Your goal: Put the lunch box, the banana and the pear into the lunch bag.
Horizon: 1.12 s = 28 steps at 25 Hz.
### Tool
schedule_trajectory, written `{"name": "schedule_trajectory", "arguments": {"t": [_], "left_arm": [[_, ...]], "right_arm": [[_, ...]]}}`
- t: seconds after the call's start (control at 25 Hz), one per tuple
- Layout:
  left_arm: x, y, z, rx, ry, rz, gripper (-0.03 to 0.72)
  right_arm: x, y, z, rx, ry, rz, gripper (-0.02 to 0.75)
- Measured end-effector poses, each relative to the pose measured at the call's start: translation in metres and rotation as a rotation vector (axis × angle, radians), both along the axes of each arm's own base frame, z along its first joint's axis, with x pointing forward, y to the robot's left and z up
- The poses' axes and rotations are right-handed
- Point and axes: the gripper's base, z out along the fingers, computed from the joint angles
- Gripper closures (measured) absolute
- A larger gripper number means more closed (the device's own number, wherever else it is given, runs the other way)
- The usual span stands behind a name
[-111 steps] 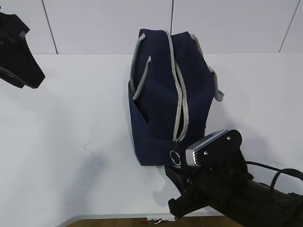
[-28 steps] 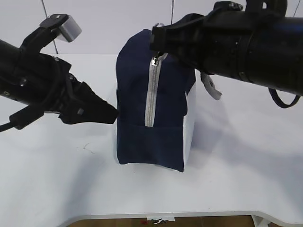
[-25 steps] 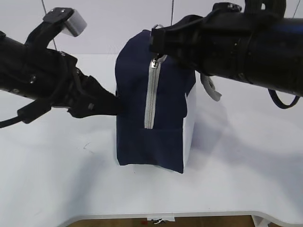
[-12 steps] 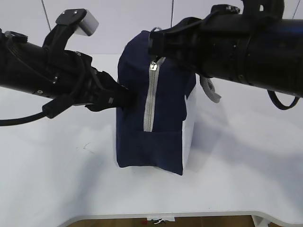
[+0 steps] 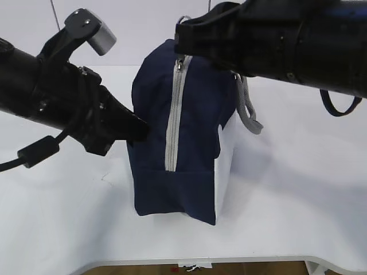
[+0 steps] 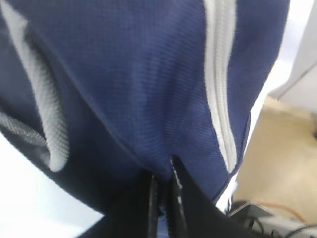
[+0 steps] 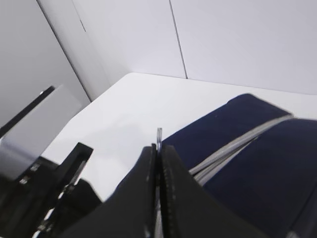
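My arms are matte black; my left arm (image 5: 51, 103) carries a silver-grey camera block (image 5: 92, 28) and a black cable (image 5: 34, 153).

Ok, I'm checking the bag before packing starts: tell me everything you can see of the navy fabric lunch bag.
The boxy navy-blue fabric lunch bag stands on end on the white table, its grey zipper running vertically and closed. It has a white side panel and grey webbing handles. The left gripper pinches a fold of its fabric; the right gripper is shut on the ring pull at the top.
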Motion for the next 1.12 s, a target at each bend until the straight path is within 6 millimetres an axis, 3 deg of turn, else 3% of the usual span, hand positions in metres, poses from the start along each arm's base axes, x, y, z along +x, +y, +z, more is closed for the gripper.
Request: {"name": "schedule_trajectory", "arguments": {"t": [0.36,0.8,1.12], "left_arm": [[-0.015,0.007,0.011,0.067,-0.046,-0.099,0.691],[-0.026,0.018,0.016,0.173,-0.061,-0.146,0.692],[-0.032,0.03,0.025,0.196,-0.055,-0.134,0.692]], "right_arm": [[0.021,-0.025,0.002,0.018,0.014,-0.116,0.748],[0.061,-0.018,-0.017,-0.035,0.057,-0.17,0.748],[0.099,-0.031,-0.033,-0.051,0.127,-0.224,0.748]]}}
